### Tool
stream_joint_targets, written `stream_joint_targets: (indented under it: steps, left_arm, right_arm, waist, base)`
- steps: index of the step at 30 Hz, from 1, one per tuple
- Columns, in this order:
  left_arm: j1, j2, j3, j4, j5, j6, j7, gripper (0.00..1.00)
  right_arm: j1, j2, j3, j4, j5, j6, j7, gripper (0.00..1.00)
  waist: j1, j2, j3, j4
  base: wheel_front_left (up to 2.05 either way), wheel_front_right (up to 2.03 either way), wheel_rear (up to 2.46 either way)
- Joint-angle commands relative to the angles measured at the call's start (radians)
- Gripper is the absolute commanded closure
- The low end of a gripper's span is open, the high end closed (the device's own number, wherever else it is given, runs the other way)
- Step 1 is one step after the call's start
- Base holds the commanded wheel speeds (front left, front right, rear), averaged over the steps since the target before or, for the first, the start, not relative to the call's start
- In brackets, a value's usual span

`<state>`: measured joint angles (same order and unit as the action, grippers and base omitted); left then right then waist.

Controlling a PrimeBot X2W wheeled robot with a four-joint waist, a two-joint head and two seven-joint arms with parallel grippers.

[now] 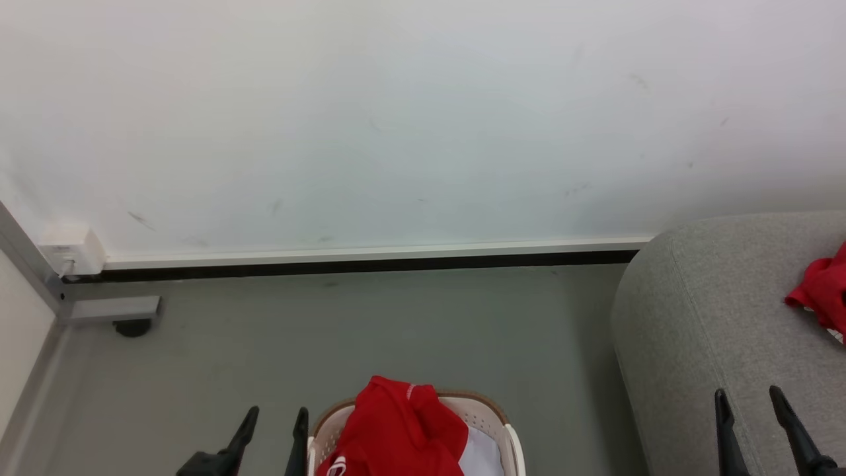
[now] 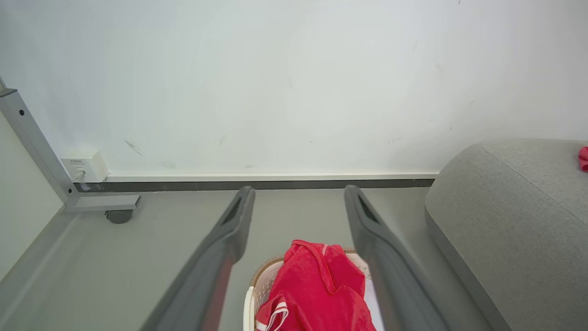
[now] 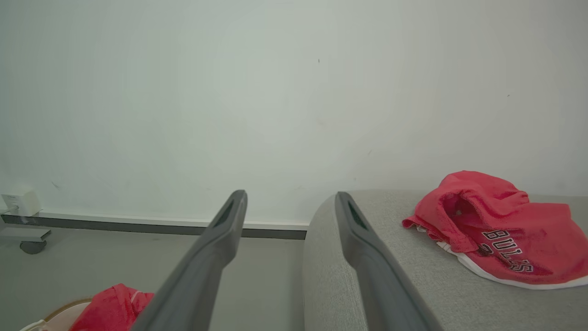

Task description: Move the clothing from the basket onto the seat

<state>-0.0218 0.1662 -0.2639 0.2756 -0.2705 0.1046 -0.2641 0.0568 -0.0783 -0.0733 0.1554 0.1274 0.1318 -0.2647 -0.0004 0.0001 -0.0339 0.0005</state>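
A red piece of clothing [image 1: 396, 426] is heaped in the white basket [image 1: 486, 413] at the bottom middle of the head view, over something white. The left wrist view has the same heap [image 2: 317, 289] in the basket [image 2: 262, 285] below my fingers. Another red garment [image 3: 496, 230] with lettering lies on the grey seat [image 3: 404, 276], also at the head view's right edge [image 1: 823, 291] on the seat [image 1: 694, 317]. My left gripper [image 1: 275, 420] stands open just left of the basket. My right gripper [image 1: 749, 398] is open over the seat's front corner, holding nothing.
A white wall with a skirting board [image 1: 370, 254] runs behind the grey floor. A metal frame with a caster [image 1: 132, 326] and a white box [image 1: 71, 250] stand in the left corner. Bare floor [image 1: 396, 324] lies between basket, wall and seat.
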Motion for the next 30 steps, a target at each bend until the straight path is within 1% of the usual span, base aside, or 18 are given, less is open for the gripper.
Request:
stream_joint_targets:
  steps: [1, 7, 14, 20, 22, 25, 27, 28, 29, 30]
  left_arm:
    - [0.018, -0.005, 0.012, -0.005, 0.013, -0.006, -0.001, 0.00]
    - [0.045, -0.030, 0.066, -0.009, 0.049, -0.031, -0.001, 0.00]
    - [0.050, -0.054, 0.099, -0.007, 0.081, -0.056, -0.001, 0.00]
    - [0.035, -0.069, 0.112, 0.004, 0.109, -0.075, -0.001, 0.00]
    - [0.020, -0.071, 0.106, 0.024, 0.119, -0.082, -0.001, 0.00]
    - [-0.010, -0.072, 0.087, 0.091, 0.135, -0.089, -0.001, 0.00]
    - [-0.025, -0.072, 0.081, 0.118, 0.141, -0.089, -0.001, 0.00]
    - [-0.060, -0.072, 0.065, 0.179, 0.158, -0.083, 0.019, 0.00]
    - [-0.060, -0.072, 0.065, 0.179, 0.158, -0.083, 0.019, 0.00]
    - [-0.078, -0.072, 0.059, 0.211, 0.165, -0.079, 0.034, 0.00]
  right_arm:
    - [0.020, 0.006, 0.000, 0.009, 0.010, -0.002, 0.001, 0.00]
    - [0.030, 0.021, 0.009, 0.030, 0.010, -0.002, 0.001, 0.00]
    - [0.017, 0.025, 0.014, 0.032, 0.012, -0.002, 0.001, 0.00]
    - [0.001, 0.026, 0.026, 0.022, 0.013, -0.002, 0.001, 0.00]
    - [-0.008, 0.026, 0.029, 0.017, 0.014, -0.002, 0.001, 0.00]
    - [-0.023, 0.026, 0.043, 0.008, 0.017, -0.002, 0.001, 0.00]
    - [-0.029, 0.026, 0.048, 0.005, 0.020, -0.002, 0.001, 0.00]
    - [-0.049, 0.026, 0.055, -0.005, 0.026, -0.002, 0.001, 0.00]
    - [-0.049, 0.026, 0.055, -0.005, 0.026, -0.002, 0.001, 0.00]
    - [-0.054, 0.026, 0.056, -0.009, 0.028, -0.002, 0.001, 0.00]
  waist:
    - [0.0004, -0.0001, -0.014, 0.010]
    - [0.0004, -0.0001, -0.024, 0.004]
    - [0.0004, -0.0001, -0.020, -0.011]
    - [0.0004, -0.0001, 0.008, -0.040]
    - [0.0004, -0.0001, 0.025, -0.054]
    - [0.0004, -0.0001, 0.052, -0.081]
    - [0.0004, -0.0001, 0.066, -0.092]
    - [0.0004, -0.0001, 0.097, -0.113]
    - [0.0004, -0.0001, 0.097, -0.113]
    - [0.0004, -0.0001, 0.111, -0.124]
  base:
    - [0.00, 0.00, 0.00]
    - [0.00, 0.00, 0.00]
    - [0.00, 0.00, 0.00]
    - [0.00, 0.00, 0.00]
    - [0.00, 0.00, 0.00]
    - [0.00, 0.00, 0.00]
    - [0.00, 0.00, 0.00]
    - [0.00, 0.00, 0.00]
    - [0.00, 0.00, 0.00]
    - [0.00, 0.00, 0.00]
